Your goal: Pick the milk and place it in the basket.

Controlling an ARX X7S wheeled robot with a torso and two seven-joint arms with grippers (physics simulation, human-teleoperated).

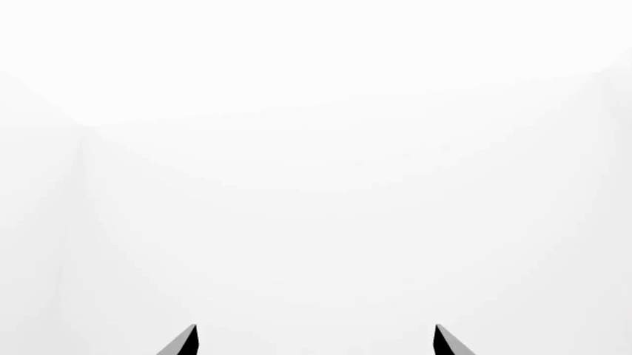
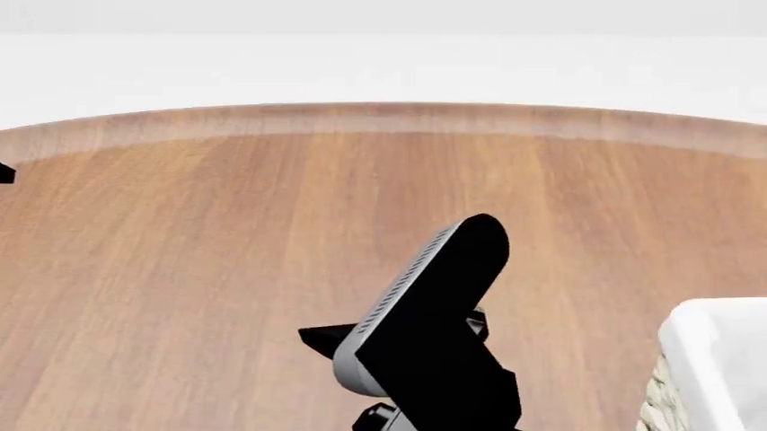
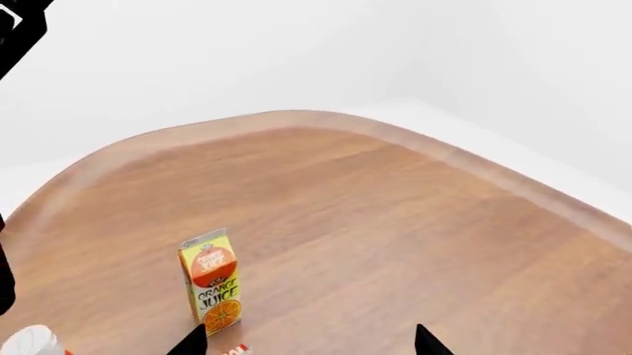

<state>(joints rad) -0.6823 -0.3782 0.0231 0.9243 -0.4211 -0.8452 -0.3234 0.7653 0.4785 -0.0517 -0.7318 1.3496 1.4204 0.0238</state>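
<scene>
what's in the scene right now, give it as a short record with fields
surface: round wooden table
basket: white-lined corner at the head view's lower right edge
orange juice carton: upright on the table
milk: not clearly in view; only a red-white scrap at the right wrist view's edge
left gripper: open, empty, facing white background
right gripper: open, empty, tips above the table

Orange-yellow juice carton (image 3: 212,278), brown wood-grain table (image 2: 240,251), cream-white basket (image 2: 719,359).
</scene>
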